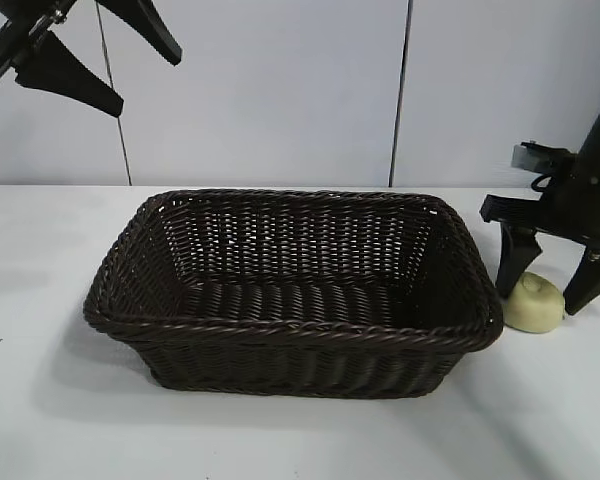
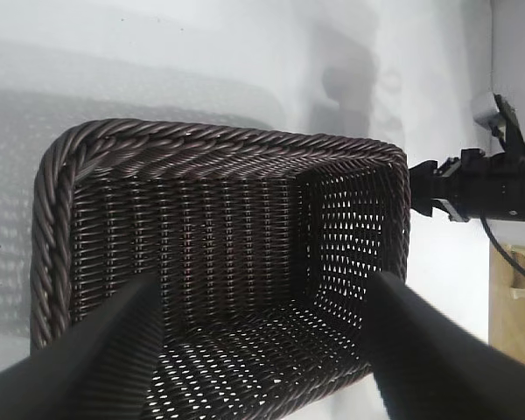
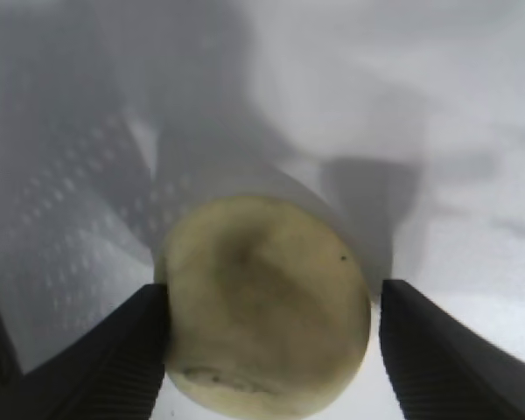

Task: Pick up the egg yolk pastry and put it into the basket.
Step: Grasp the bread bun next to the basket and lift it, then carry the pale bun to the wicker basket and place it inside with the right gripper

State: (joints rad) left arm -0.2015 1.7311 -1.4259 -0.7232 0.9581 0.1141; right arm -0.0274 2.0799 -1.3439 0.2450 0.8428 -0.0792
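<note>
The egg yolk pastry (image 1: pixel 534 303) sits on the white table (image 1: pixel 300 440), just beside the dark wicker basket (image 1: pixel 290 335) (outside its right end). The right tool (image 1: pixel 553 285) straddles the pastry, fingers apart. The left tool (image 1: pixel 130 75) hangs raised at upper left, fingers spread.

White table (image 1: pixel 280 440), plain and matte. At centre: large dark brown wicker basket (image 1: pixel 292 345), rectangular, sloped sides, braided rim. At 3 o'clock of the basket, just beside its near right corner: small pale yellow pastry (image 1: pixel 533 304), domed, resting flat on the tabletop.
</note>
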